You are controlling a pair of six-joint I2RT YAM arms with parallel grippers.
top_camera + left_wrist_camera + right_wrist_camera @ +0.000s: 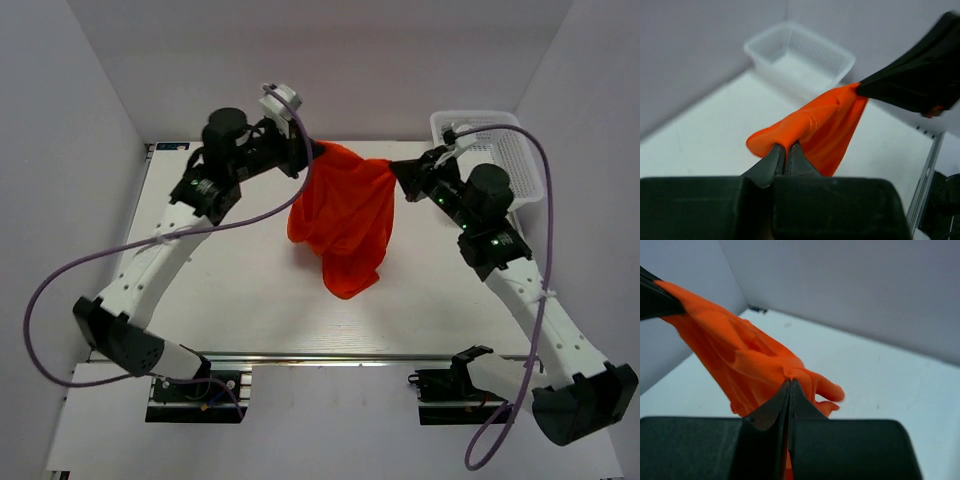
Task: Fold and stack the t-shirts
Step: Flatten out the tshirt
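While the left fingers (771,162) and right fingers (771,407) are each pinched shut on an upper edge of the orange-red t-shirt (345,215), which hangs bunched between them over the tabletop (240,300), the spreading-out step seems in hand, and the next move calls for laying it flat.

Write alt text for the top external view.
Two robot arms hold a bright orange-red soft fabric t-shirt up between them, the left hand and right hand each shut on an upper edge, the rest hanging in folds above the white table. A white mesh plastic basket sits at the far right corner.
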